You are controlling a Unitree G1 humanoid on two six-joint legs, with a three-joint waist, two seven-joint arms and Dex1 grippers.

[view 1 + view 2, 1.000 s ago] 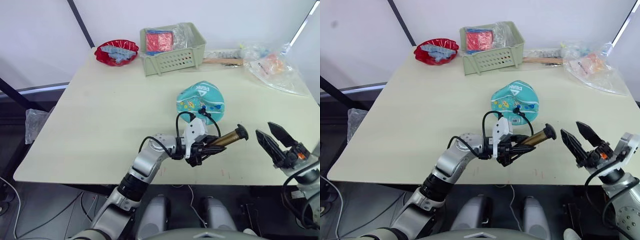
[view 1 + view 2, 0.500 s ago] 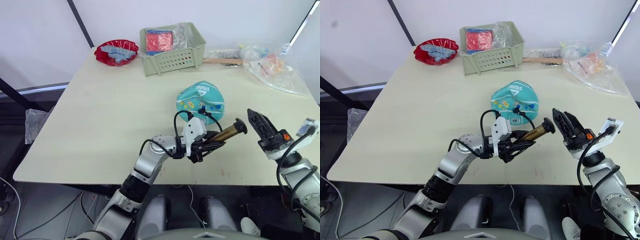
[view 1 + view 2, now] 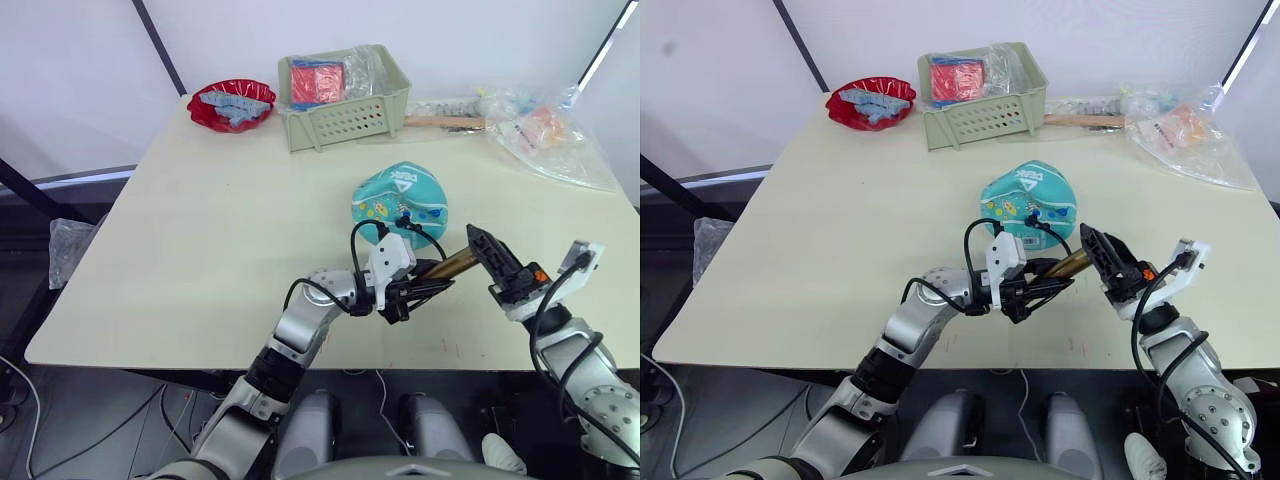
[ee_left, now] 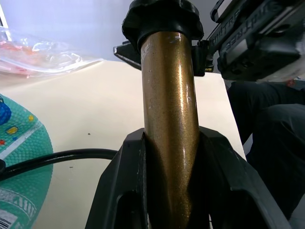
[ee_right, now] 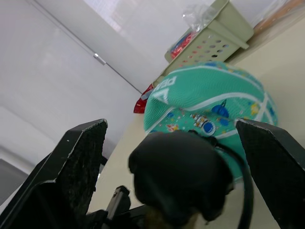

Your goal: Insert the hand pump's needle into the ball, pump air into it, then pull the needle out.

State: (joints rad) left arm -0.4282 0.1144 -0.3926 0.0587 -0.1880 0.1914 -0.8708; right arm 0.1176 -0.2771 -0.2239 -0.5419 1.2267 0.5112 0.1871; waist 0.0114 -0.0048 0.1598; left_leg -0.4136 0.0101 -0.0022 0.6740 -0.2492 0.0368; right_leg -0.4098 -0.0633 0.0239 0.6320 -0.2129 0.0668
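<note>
Both grippers meet: left gripper clamps the hand pump, right gripper spread around its handle.

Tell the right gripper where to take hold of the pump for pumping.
Grip the black handle knob at the free end of the hand pump, coming straight along the barrel's axis. The left gripper already clamps the barrel, and the right gripper has its fingers open around the knob.

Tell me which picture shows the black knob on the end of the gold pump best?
The right wrist view. The hand pump's black handle sits big and close between the right gripper's open fingers. The left wrist view shows it from below, atop the gold barrel that the left gripper clamps. In the eye views the right gripper mostly hides it.
</note>
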